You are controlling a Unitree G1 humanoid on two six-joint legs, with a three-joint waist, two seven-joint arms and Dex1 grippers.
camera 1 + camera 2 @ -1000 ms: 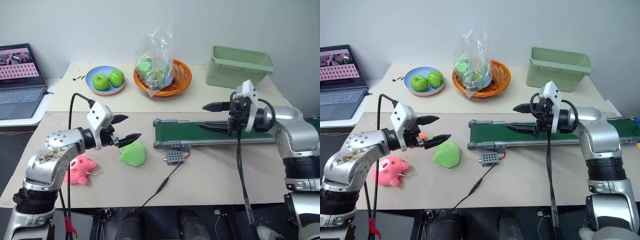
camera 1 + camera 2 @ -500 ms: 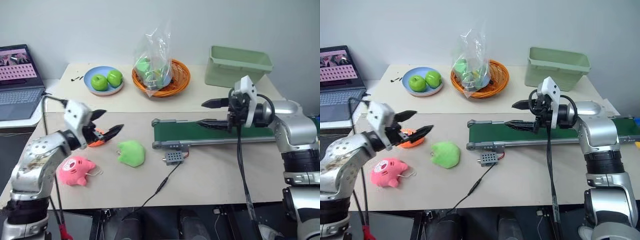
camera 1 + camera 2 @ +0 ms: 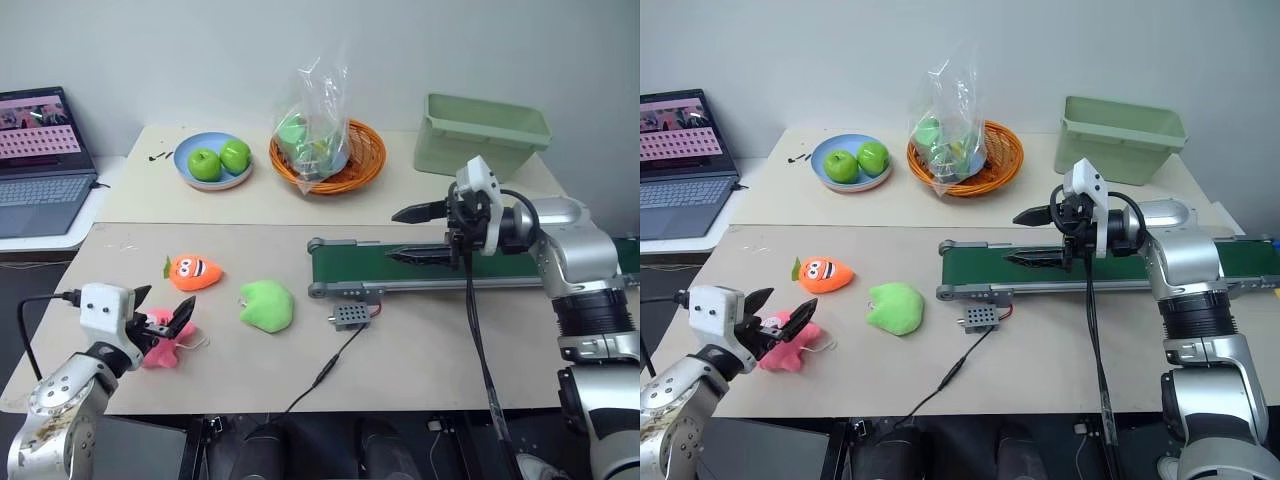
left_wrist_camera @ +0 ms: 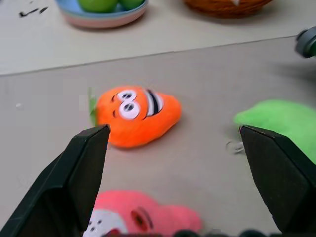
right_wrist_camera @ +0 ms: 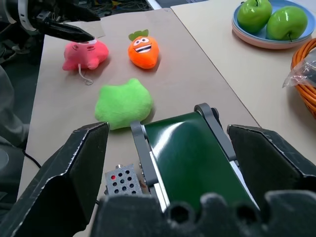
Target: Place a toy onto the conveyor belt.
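Black fingers of my left gripper (image 3: 162, 322) spread wide, low over the pink toy (image 3: 788, 338); right gripper (image 3: 420, 235) gapes above the conveyor belt (image 3: 520, 266).

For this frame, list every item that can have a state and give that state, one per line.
left gripper: fingers open, at the pink toy, nothing held
right gripper: fingers open, empty, above the belt
pink toy: lying on the table, not gripped
conveyor belt: nothing on it
orange plush: lying on the table, face showing
green plush: lying on the table
laptop: lid open, screen lit
green bin: upright
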